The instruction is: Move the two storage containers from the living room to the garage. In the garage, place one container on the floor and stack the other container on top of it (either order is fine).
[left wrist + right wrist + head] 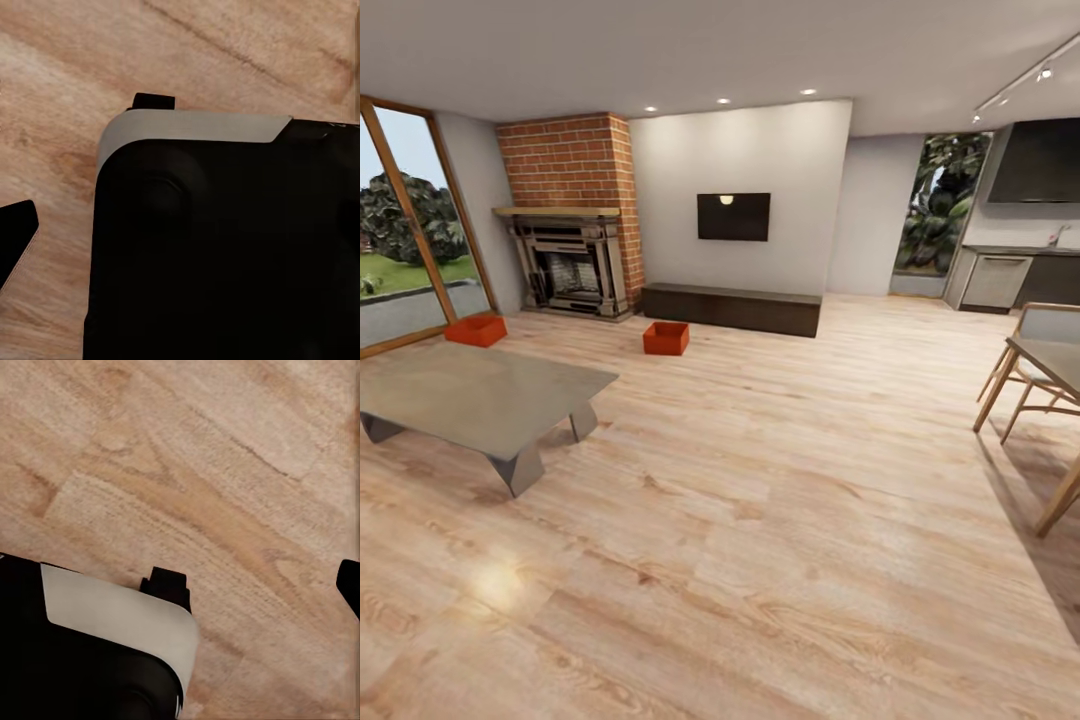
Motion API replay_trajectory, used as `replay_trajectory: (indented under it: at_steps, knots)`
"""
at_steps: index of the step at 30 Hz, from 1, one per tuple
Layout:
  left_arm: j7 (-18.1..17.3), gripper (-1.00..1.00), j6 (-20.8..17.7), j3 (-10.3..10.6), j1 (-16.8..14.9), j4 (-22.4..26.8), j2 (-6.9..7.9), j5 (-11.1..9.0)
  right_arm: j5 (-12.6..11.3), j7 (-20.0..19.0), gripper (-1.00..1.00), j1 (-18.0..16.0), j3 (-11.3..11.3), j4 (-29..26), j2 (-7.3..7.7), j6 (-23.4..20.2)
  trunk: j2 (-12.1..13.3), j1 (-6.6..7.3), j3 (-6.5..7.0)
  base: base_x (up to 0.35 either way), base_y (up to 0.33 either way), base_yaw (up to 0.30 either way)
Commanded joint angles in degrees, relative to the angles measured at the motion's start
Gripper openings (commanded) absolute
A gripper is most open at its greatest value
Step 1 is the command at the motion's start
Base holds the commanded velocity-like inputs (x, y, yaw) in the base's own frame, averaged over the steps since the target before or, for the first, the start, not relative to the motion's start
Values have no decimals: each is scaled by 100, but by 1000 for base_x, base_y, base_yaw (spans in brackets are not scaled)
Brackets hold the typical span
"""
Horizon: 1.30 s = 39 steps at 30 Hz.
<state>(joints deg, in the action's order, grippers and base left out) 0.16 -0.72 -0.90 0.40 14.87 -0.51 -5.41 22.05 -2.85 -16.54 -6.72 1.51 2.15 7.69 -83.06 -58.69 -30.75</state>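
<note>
We look across the living room [760, 420], its light wood plank flooring [780, 560] running wall to wall under a white ceiling with recessed spotlights. At far left, wood-framed glass doors [405, 230] open onto grass and trees. Beside them rises a red brick fireplace [570, 215] with a dark metal surround. In front of the doors, on the planks, sits one orange-red storage container [476, 330]; the second storage container [666, 338] rests well apart from it, nearer the middle of the room, just ahead of a long, low dark cabinet [732, 308] that runs along the white wall under a black wall TV [733, 216]. Nearer to us on the left stands a low grey coffee table [475, 400] on angled legs, its top bare. Further right, a tall window [940, 205] shows green foliage, and beyond it a dark kitchen worktop [1020, 252] with cabinets. A wooden chair and table edge [1035, 385] close the frame at right.

In the left wrist view, a black and grey part of the robot's body [225, 240] covers much of the planks; in the right wrist view a similar body part [97, 652] sits over the same wood. For both the left gripper and the right gripper, we cannot tell whether the fingers are spread or pressed together.
</note>
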Motion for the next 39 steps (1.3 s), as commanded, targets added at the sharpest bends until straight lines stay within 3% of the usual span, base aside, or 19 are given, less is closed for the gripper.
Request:
replay_trajectory:
  at_steps: [1,39]
  knots:
    - [2,100,-8,-7,4,15,5,-57,35,-13,100,-7,-49,16,2,31,-2,-4,-4,339,0,0]
    - [2,100,-8,-7,4,16,-2,-57,36,-14,100,-7,-49,16,-4,31,-2,-4,-4,338,0,0]
